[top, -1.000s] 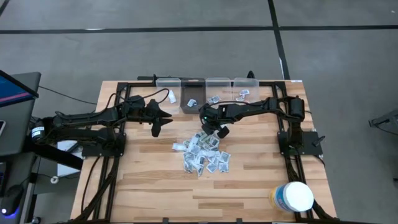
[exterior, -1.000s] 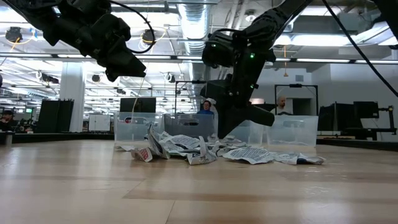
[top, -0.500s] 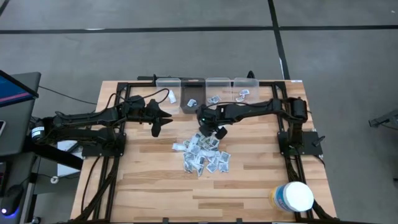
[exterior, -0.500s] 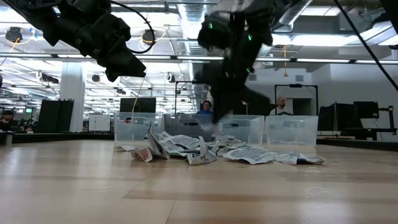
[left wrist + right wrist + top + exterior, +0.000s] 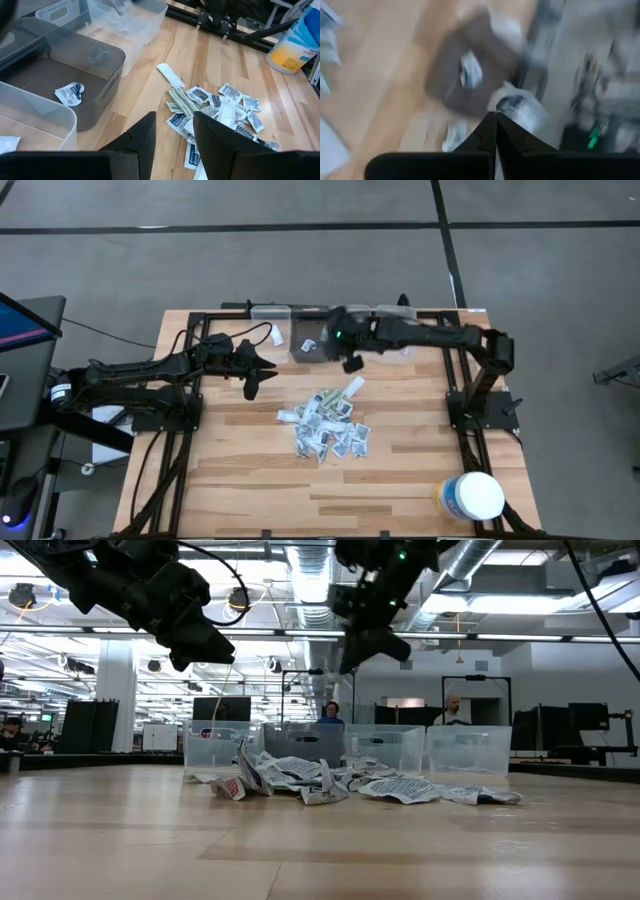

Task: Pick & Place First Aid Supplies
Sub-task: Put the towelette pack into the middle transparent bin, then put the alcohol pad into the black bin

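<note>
Packets of first aid supplies (image 5: 325,425) lie heaped near the middle of the table (image 5: 400,470), and one long pale strip (image 5: 352,387) sits just off the heap at its 1 o'clock edge, its long axis running roughly from 1 to 7 o'clock in the high view. I have the right gripper (image 5: 352,364) raised at the row of bins along the 12 o'clock edge, beside the grey bin (image 5: 45,75), which already holds one packet (image 5: 69,93). Its fingers are clenched tight. The right wrist view is too smeared for me to tell whether a thin packet is pinched between them. The left gripper (image 5: 252,387) hangs over bare wood at 10 to 11 o'clock of the heap, fingers spread and gripping nothing. What the next pick turns on, as I judge it: the strip lies straight toward 6 o'clock from the right fingers and close under them, while from the left fingers it is well apart, off toward 3 o'clock. The right arm is therefore the nearer one, and I would set its fingers across the strip's short width rather than along its length. The white tub (image 5: 472,495) at the 5 o'clock corner is well clear of all this.
</note>
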